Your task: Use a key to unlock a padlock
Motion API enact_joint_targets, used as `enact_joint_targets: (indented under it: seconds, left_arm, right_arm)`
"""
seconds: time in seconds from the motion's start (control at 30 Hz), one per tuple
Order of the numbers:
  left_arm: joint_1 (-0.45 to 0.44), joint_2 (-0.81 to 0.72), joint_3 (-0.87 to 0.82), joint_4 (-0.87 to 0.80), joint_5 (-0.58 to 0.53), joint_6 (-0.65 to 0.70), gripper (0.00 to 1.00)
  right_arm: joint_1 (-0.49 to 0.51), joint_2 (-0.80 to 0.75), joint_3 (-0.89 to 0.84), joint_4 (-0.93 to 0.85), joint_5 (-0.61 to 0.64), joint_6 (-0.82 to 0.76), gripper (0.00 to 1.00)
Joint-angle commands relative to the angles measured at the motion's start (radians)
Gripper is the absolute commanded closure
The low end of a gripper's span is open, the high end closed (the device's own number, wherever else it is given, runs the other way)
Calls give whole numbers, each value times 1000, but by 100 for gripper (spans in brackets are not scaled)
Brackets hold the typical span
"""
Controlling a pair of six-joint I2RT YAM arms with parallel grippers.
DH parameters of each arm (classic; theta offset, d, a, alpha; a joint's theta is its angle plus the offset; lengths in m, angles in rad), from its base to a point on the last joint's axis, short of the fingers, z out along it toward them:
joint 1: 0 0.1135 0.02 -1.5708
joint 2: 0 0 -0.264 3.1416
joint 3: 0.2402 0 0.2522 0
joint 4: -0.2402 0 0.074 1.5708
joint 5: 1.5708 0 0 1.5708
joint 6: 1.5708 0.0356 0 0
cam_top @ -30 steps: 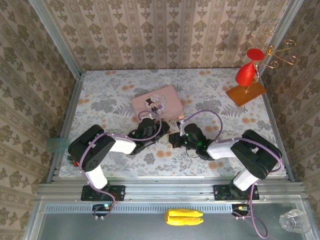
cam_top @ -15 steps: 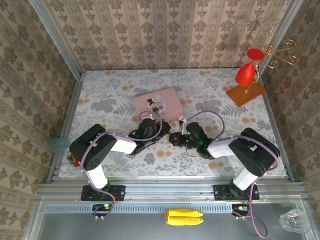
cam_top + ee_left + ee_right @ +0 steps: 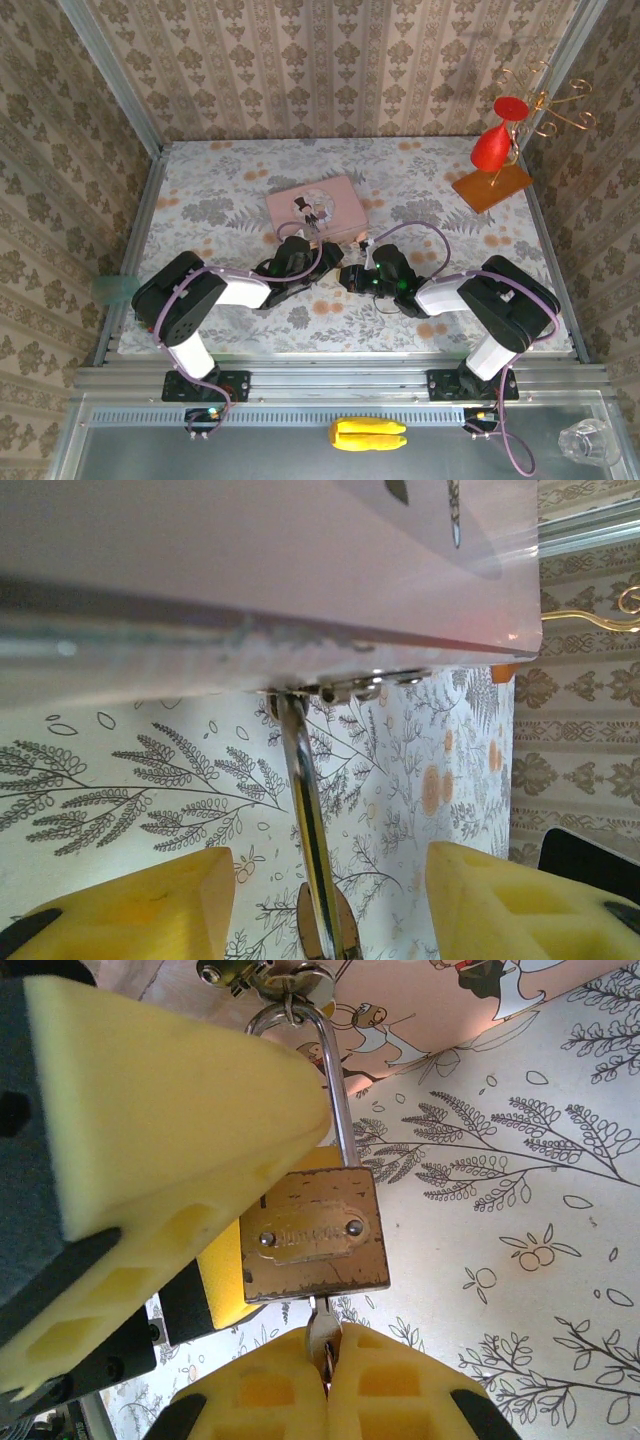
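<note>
My right gripper (image 3: 326,1370) pinches the key (image 3: 322,1322), its tip already in the keyway of the brass padlock (image 3: 315,1230), which hangs from the hasp (image 3: 270,975) of the pink tin (image 3: 430,1010). My left gripper (image 3: 328,870) is spread, astride the lock. The shackle looks closed, so I judge the turn is left to do. Under the tin lies a floral tablecloth (image 3: 520,1260); behind it stand damask-papered walls (image 3: 330,70).

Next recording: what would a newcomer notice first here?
A brass padlock hangs from the hasp of the pink tin, mid right wrist view. Directly beneath, the right claw pinches the key, its tip at the padlock's underside. The left claw straddles the padlock, open.
</note>
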Motion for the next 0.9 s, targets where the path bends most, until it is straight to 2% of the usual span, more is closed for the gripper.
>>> enact_joint_targets:
  seconds: [0.0, 0.1, 0.17, 0.33, 0.53, 0.7, 0.87]
  left_arm:
    - [9, -8, -16, -48, 14, -25, 47]
    - [10, -6, -19, -29, 15, -27, 46]
    - [11, -4, -19, -26, 17, -24, 40]
    - [11, 6, -17, -16, 27, -25, 40]
    - [12, 2, -24, -11, 23, -24, 40]
    - [16, -35, -26, -61, 8, 14, 40]
    - [55, -96, -59, -97, 9, 40, 41]
  right_arm:
    - [-18, 2, -20, -28, 67, 17, 100]
    - [-17, 8, -31, -11, 64, 39, 100]
    - [-18, 7, -43, -7, 75, 62, 100]
    - [-21, 16, -75, 38, 76, 97, 100]
    - [-21, -2, -63, -8, 81, 72, 100]
    - [-21, -27, -37, -95, 81, 39, 76]
    - [-25, -70, -14, -209, 99, -10, 66]
